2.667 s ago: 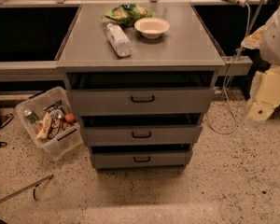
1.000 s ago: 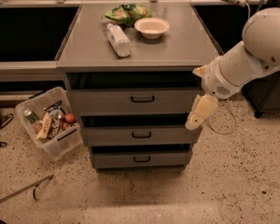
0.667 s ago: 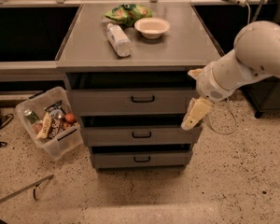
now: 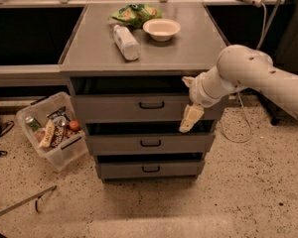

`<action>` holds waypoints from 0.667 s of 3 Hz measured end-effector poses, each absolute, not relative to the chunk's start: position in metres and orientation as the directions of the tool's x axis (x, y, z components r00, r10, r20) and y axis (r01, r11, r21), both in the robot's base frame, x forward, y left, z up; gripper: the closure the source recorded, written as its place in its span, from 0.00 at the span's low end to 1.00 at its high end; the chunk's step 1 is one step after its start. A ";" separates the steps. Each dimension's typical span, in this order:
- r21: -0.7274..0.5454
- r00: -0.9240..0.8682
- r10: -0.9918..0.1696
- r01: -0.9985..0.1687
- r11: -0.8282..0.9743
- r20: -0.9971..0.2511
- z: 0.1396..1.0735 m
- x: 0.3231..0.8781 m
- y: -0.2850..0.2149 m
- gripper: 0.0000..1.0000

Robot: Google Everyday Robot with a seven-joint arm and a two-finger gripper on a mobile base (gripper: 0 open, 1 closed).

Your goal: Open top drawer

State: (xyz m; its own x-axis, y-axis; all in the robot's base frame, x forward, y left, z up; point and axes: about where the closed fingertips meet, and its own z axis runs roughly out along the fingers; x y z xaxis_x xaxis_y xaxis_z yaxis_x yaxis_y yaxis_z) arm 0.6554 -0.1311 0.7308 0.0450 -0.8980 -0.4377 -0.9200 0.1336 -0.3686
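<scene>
The top drawer (image 4: 114,108) is the uppermost grey front of the cabinet, with a small black pull handle (image 4: 151,104) at its centre and a dark gap above it. Two more grey drawers (image 4: 150,143) sit below it. My gripper (image 4: 185,104) is at the right part of the top drawer's front, to the right of the handle and apart from it. It is open and empty, with one cream finger (image 4: 191,118) pointing down and the other (image 4: 187,80) near the drawer's upper edge. The white arm (image 4: 248,71) reaches in from the right.
On the cabinet top (image 4: 188,48) lie a plastic bottle (image 4: 125,41), a white bowl (image 4: 161,29) and a green bag (image 4: 135,14). A clear bin (image 4: 25,115) of snacks stands on the floor at the left. A cable (image 4: 238,128) hangs at the right. A thin rod (image 4: 20,206) lies on the floor.
The arm has swung in from the right and moved left across the cabinet, bringing the gripper in front of the top drawer near its handle. The drawers have not moved.
</scene>
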 end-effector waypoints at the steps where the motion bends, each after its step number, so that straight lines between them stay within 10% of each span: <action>1: -0.367 0.038 -0.902 -0.920 0.137 -0.431 0.723 0.661 -0.131 0.00; 2: -0.361 0.038 -0.904 -0.923 0.131 -0.425 0.705 0.680 -0.124 0.00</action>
State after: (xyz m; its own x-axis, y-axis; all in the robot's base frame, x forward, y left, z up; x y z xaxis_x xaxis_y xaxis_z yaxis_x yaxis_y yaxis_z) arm 0.6801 -0.1236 0.7052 0.0378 -0.9043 -0.4252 -0.9232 0.1313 -0.3613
